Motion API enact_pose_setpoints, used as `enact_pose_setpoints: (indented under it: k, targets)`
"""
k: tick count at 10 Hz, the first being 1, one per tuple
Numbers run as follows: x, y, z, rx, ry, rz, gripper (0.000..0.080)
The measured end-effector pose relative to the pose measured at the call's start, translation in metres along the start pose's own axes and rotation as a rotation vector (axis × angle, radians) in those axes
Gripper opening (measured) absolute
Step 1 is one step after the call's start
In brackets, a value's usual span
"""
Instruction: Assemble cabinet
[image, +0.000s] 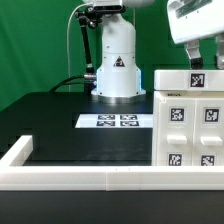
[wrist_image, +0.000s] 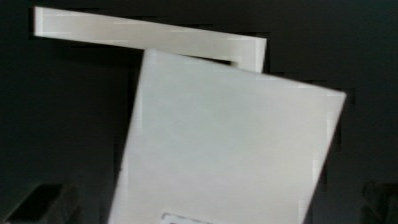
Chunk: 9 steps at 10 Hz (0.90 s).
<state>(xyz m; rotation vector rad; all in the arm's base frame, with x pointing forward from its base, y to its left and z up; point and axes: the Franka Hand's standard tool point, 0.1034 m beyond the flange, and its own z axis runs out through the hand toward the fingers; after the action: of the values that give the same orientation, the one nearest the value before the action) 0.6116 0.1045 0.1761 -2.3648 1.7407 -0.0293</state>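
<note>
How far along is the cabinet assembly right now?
Done: the cabinet body stands at the exterior view's right with a tagged white piece lying on top; whether that piece is seated is unclear. In hand: nothing. The gripper hovers above it, its fingers spread clear of the white panel. Left: no loose blocks show, so the remaining steps cannot be judged.

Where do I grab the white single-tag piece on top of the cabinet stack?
Probably from straight above. The top piece lies flat on the cabinet body, so only its upper face and side edges look free. Close the claw, which hangs open just over it, across two opposite side edges near the middle.
</note>
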Motion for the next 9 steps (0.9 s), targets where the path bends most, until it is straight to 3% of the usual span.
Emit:
enact_pose_setpoints:
  k: [9]
  targets:
    - [-0.0062, -0.0032, -0.0007, -0.005, 0.009, -0.7, 0.0796]
